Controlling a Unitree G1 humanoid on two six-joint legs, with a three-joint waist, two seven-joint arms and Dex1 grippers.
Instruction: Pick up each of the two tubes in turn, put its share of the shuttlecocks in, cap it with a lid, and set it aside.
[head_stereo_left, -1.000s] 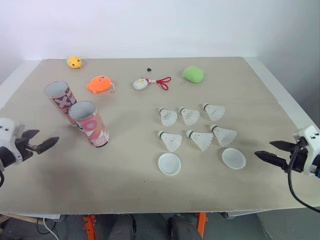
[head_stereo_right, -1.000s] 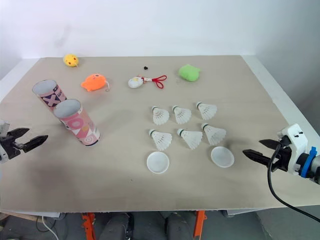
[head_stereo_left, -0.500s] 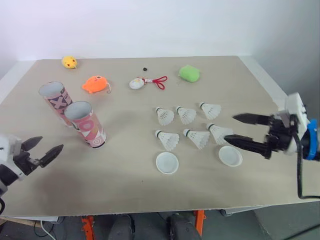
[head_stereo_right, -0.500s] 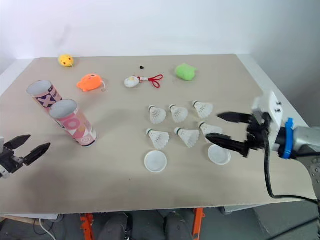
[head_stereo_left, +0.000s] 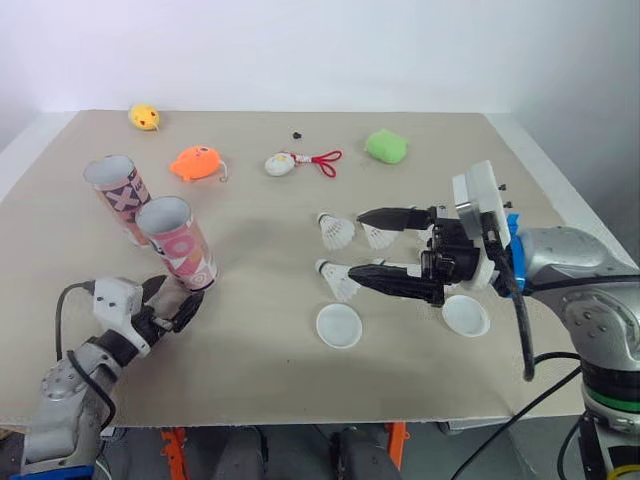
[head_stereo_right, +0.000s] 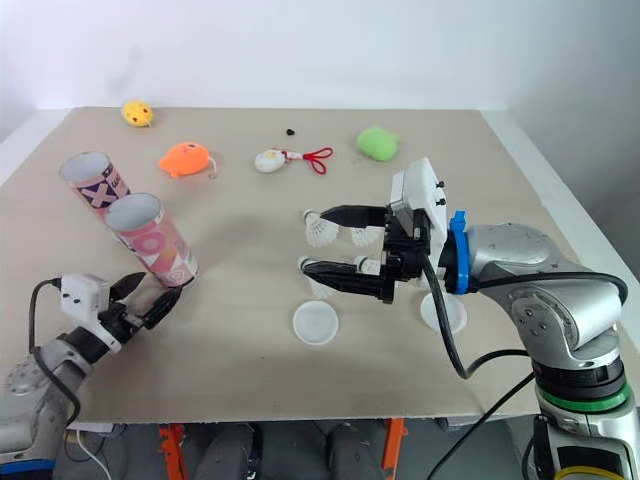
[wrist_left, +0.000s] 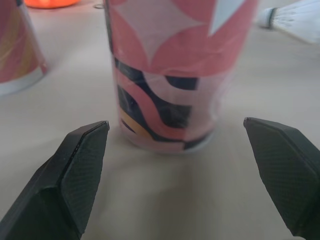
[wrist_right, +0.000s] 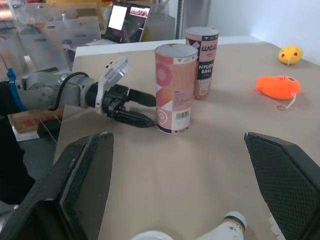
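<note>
The near tube (head_stereo_left: 178, 245) stands upright and open-topped at the left of the table (head_stereo_left: 300, 390), with the far tube (head_stereo_left: 118, 198) just behind it.

Your left gripper (head_stereo_left: 177, 300) sits low at the near tube's base, fingers spread and not touching it, holding nothing. I judge the first pick-up still to be made. Next, advance until both fingers bracket the tube wall, then close.

Your right gripper (head_stereo_left: 356, 243) hangs spread and empty over the shuttlecocks (head_stereo_left: 336, 232).

Count:
- Two tubes.
- Two lids (head_stereo_left: 338, 326), on the near side.
- Three shuttlecocks in plain sight; the right gripper hides any others.
- Along the far edge, one each: yellow toy (head_stereo_left: 145, 117), orange toy (head_stereo_left: 200, 163), white charm (head_stereo_left: 282, 165), green toy (head_stereo_left: 386, 148).
</note>
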